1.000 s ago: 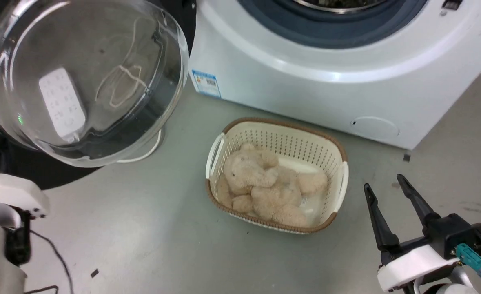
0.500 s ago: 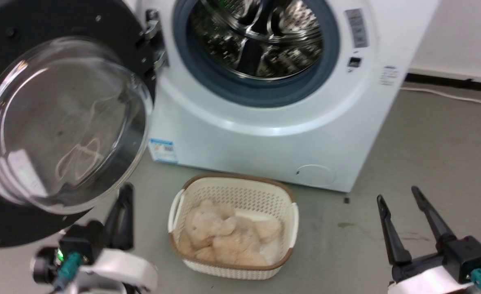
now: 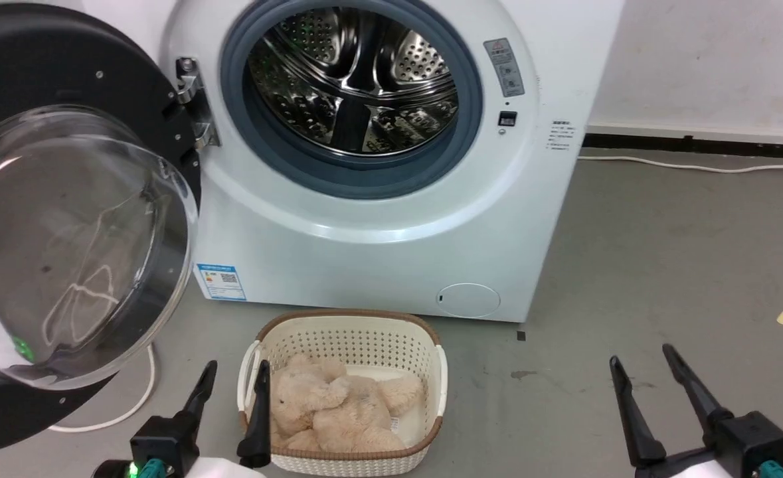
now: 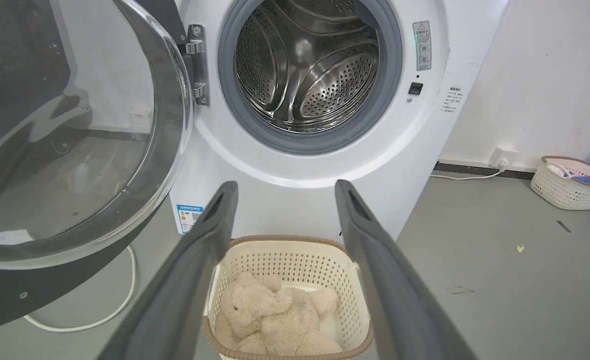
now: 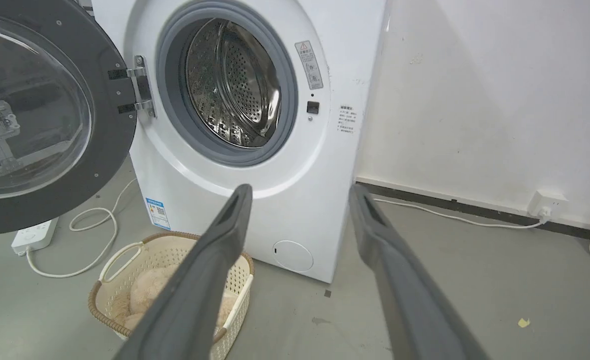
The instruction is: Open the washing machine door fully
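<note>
The washing machine door (image 3: pixel 46 60), a black disc with a bulging glass bowl (image 3: pixel 66 245), stands swung far out to the left on its hinge (image 3: pixel 192 99). The steel drum (image 3: pixel 358 73) of the white machine (image 3: pixel 364 252) lies exposed. My left gripper (image 3: pixel 237 365) is open at the lower left, apart from the door and holding nothing. My right gripper (image 3: pixel 640 353) is open at the lower right over bare floor. The left wrist view has the door (image 4: pixel 74 125) to the left of the spread left gripper (image 4: pixel 285 184). The right wrist view has the door (image 5: pixel 112 135) far left of the right gripper (image 5: pixel 301 187).
A cream basket (image 3: pixel 345 332) holding a beige plush toy (image 3: pixel 331 411) sits on the floor before the machine, between my arms. A white cable (image 3: pixel 132 405) loops under the door toward a power strip (image 5: pixel 34 235). Another basket (image 4: pixel 570 185) stands by the wall at right.
The head camera has tilted up, bringing the machine front and drum into view. My left gripper has come into view at the lower left and opened. The right gripper stays open.
</note>
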{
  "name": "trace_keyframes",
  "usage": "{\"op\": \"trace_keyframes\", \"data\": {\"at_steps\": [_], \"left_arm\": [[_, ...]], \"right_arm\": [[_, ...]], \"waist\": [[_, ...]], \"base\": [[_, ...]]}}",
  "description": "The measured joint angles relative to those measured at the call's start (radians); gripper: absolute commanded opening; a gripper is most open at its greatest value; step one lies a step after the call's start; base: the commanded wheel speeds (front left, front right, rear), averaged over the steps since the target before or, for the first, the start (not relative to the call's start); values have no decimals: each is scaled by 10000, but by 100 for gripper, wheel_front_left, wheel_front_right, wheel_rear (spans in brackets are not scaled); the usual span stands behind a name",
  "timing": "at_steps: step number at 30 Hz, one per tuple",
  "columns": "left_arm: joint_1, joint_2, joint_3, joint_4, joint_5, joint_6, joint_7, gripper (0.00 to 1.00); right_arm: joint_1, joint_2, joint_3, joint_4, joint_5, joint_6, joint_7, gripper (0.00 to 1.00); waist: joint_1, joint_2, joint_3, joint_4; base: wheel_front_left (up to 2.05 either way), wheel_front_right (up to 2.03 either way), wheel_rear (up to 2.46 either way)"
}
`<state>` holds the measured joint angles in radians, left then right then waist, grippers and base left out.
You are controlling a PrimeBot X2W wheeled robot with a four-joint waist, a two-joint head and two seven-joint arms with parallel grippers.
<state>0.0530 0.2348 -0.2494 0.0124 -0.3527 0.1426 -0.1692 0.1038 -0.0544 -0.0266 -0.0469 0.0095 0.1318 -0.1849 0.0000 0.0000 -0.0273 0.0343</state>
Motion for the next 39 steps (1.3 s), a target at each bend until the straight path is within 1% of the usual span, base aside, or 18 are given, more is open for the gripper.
{"op": "trace_keyframes", "data": {"at_steps": [4, 10, 22, 23, 30, 39], "left_arm": [[90, 8, 10, -40, 65, 128, -33, 100], [92, 12, -27, -90, 63, 146, 10, 100], [89, -21, -178, -42, 52, 313, 100, 100], [89, -29, -174, -42, 44, 318, 96, 0], [88, -54, -159, -48, -15, 303, 109, 0], [86, -161, 25, -48, 192, 207, 211, 0]], "right_arm": [[109, 2, 52, 197, -8, -2, 42, 100], [107, 2, 75, 307, -8, -2, 4, 100], [96, 2, 50, 313, 6, 0, -19, 100], [96, 2, 52, 313, 6, -2, -19, 0], [96, 0, 56, 314, 2, 0, -6, 0], [93, 0, 59, 316, 2, 0, 128, 0]], "waist": [[0, 0, -11, -150], [0, 0, -12, -305], [0, 0, -5, -298], [1, 0, 0, -285], [0, 0, 10, -274], [0, 0, 30, -279]], "base": [[0, 0, 0], [0, 0, 0], [0, 0, 0], [0, 0, 0], [0, 0, 0], [0, 0, 0]]}}
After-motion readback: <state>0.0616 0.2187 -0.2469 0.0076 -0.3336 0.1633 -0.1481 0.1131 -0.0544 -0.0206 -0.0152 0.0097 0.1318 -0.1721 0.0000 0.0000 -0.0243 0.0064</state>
